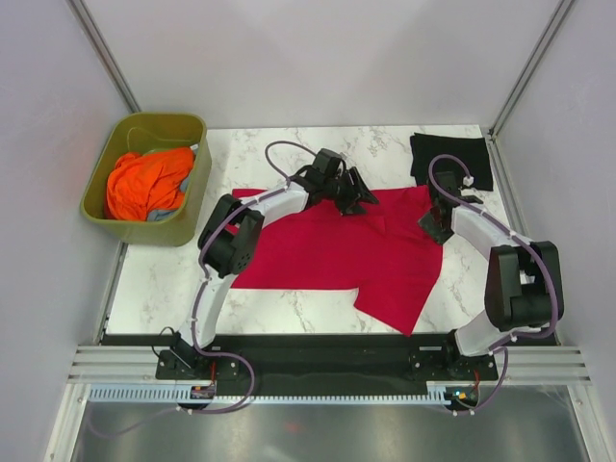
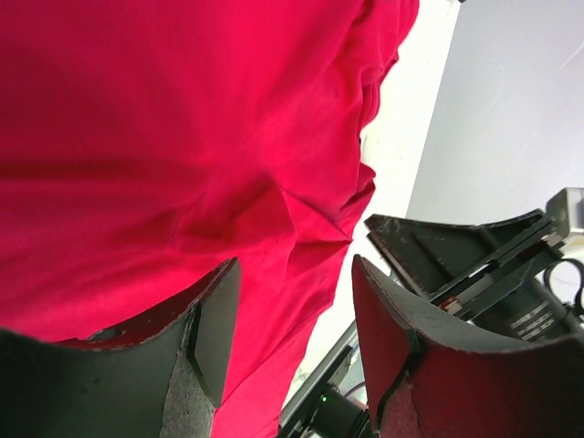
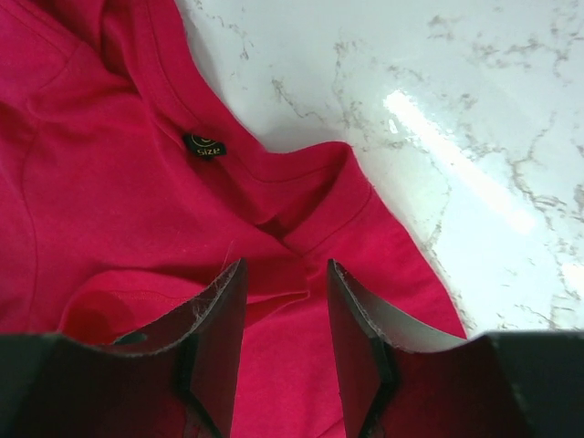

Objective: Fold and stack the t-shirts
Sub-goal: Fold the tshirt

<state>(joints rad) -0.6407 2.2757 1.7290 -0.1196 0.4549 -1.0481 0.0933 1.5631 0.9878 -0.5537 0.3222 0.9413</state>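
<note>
Nearest us, the red t-shirt (image 1: 327, 252) lies spread flat mid-desk (image 1: 159, 284), one sleeve trailing toward the arm bases. Its long axis runs left-right, with the hem toward the left arm and the collar (image 3: 274, 178) at the right arm's end. The right pincer (image 1: 433, 223) sits low over that collar. The jaws are apart with cloth below them, and we read it as released, nothing clamped. The left pincer (image 1: 354, 197) is on the shirt's far edge, about midway along. Its jaws are also apart over the fabric, so released too. For the coming fold, as we judge it, the shirt body lies on the near side of both pincers, so any grab on the far edge gets pulled toward us across the short axis. The right arm is nearer the collar and the left is nearer the mid far hem. The right wrist view shows the size label (image 3: 204, 147) and a small ridge of cloth between the jaws, which the top view can't resolve. The left wrist view shows wrinkles at the shirt edge and the right pincer. Only the top view gives the full outline. Farther back, the black t-shirt (image 1: 452, 160) lies folded at the far right corner, apart from the red one. The olive tub (image 1: 144, 231) with orange cloth (image 1: 144, 183) sits far left.
</note>
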